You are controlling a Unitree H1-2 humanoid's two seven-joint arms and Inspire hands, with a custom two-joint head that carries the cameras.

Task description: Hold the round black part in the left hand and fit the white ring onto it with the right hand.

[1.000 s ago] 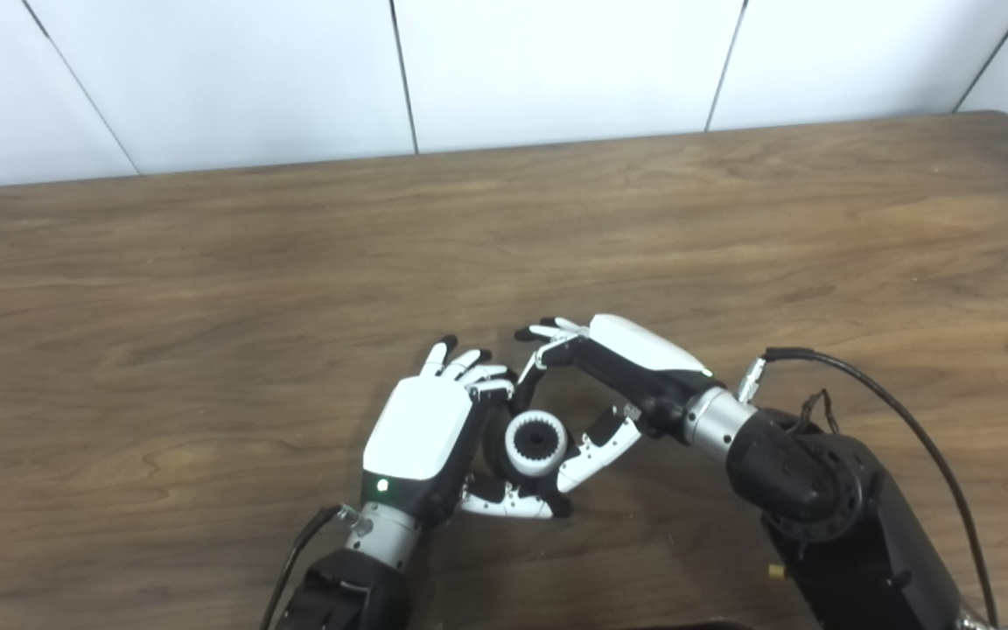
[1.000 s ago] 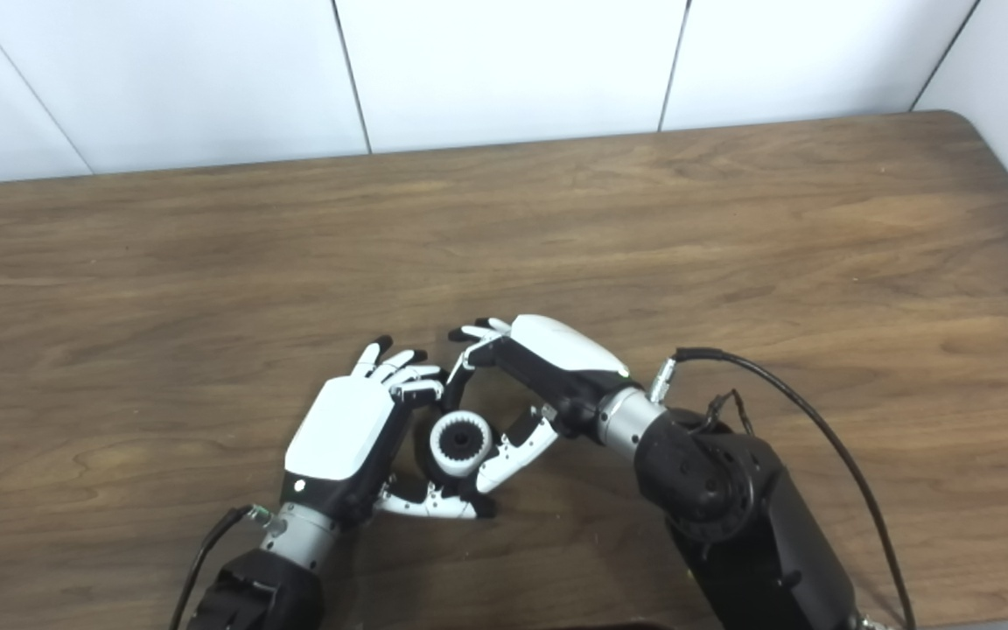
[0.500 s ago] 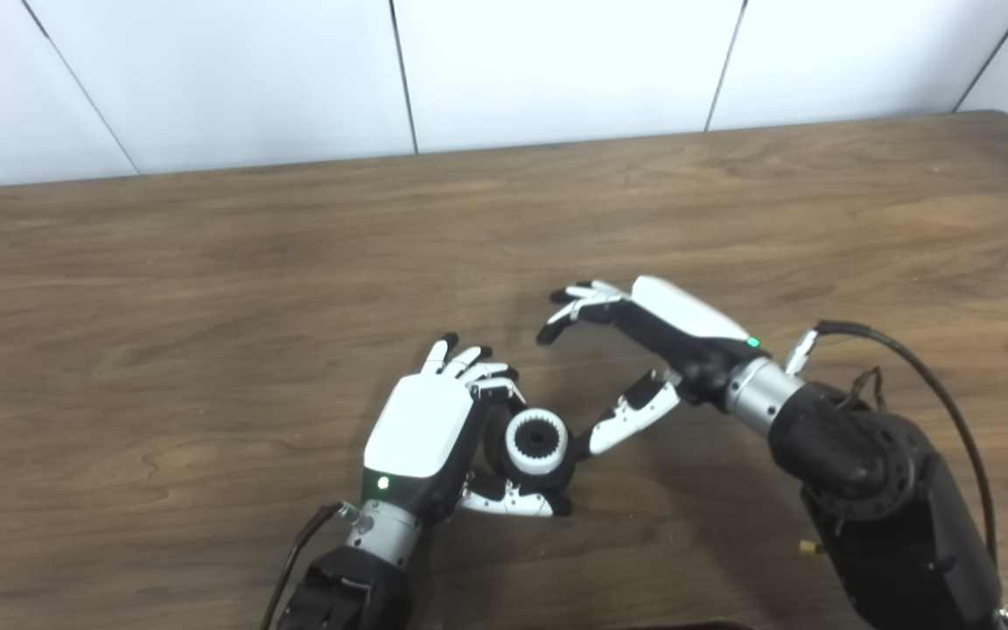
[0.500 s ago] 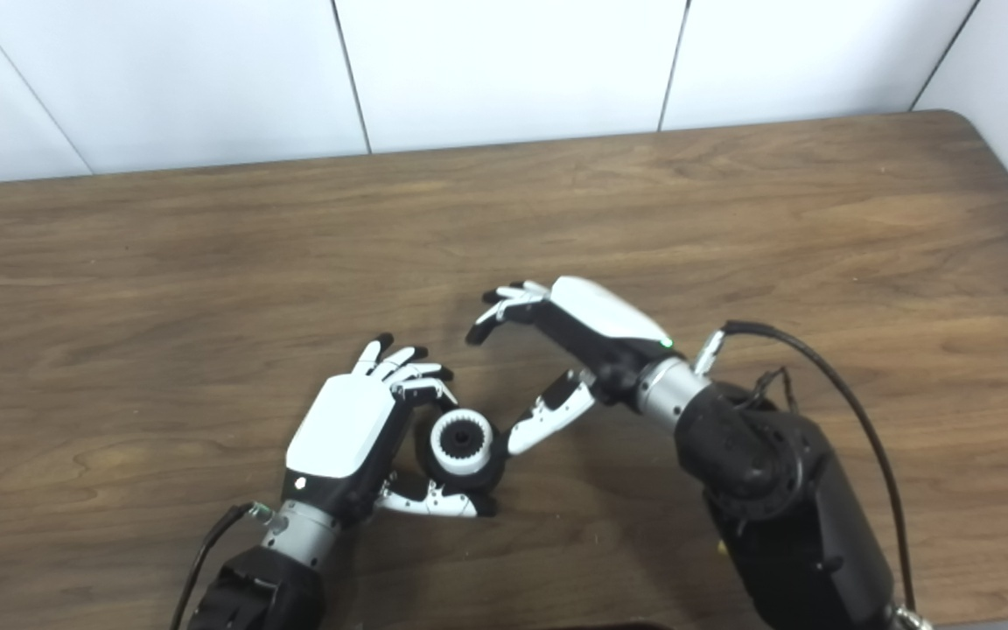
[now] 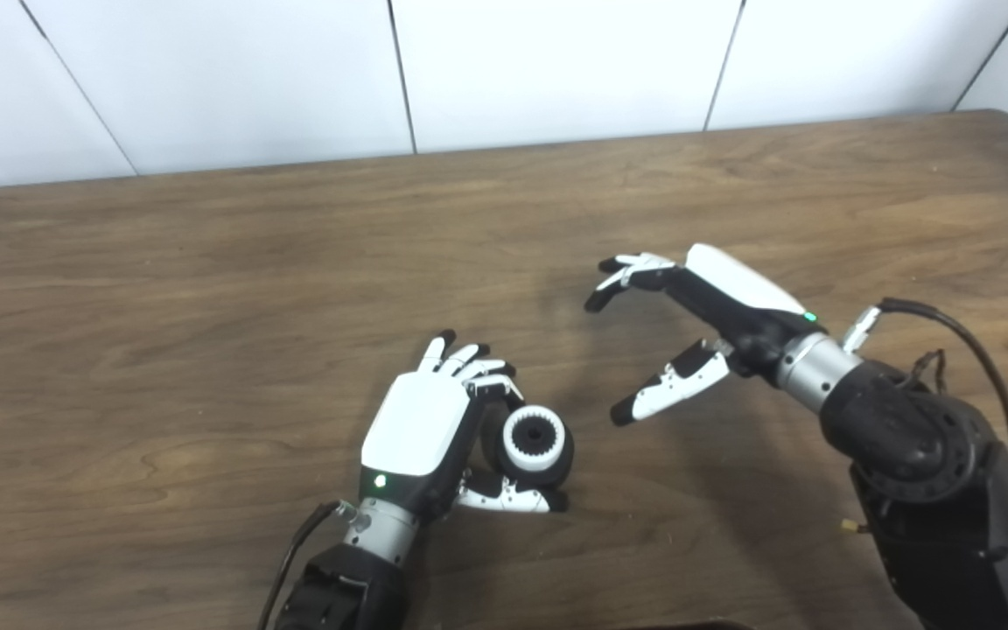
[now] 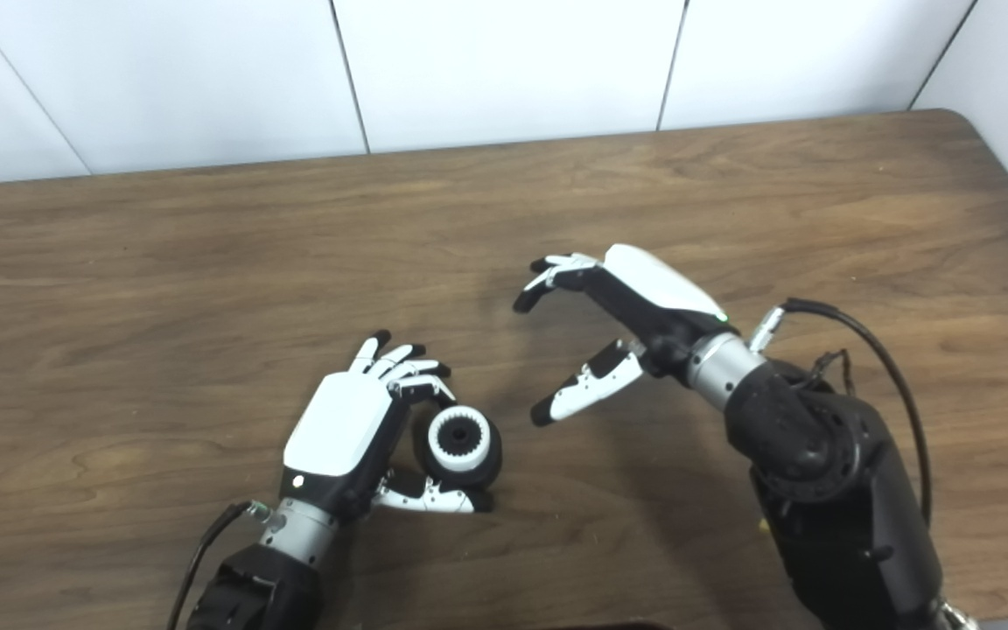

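Observation:
My left hand (image 5: 421, 429) is shut on the round black part (image 5: 556, 459), gripping it between thumb and fingers just above the table near the front edge. The white toothed ring (image 5: 534, 437) sits on the face of the black part, turned up and to the right. My right hand (image 5: 705, 315) hangs open to the right of it and further back, fingers and thumb spread wide, holding nothing. A clear gap of table separates its thumb tip from the part. In the right eye view the ring (image 6: 458, 433) and the open right hand (image 6: 626, 306) show the same.
The brown wooden table (image 5: 206, 289) stretches wide to the left and back. A white panelled wall (image 5: 556, 61) runs behind its far edge. A black cable (image 5: 950, 324) loops off my right wrist.
My right hand let go of the white ring and drew back up and to the right. The ring stays on the black part in my left hand, which barely moved.

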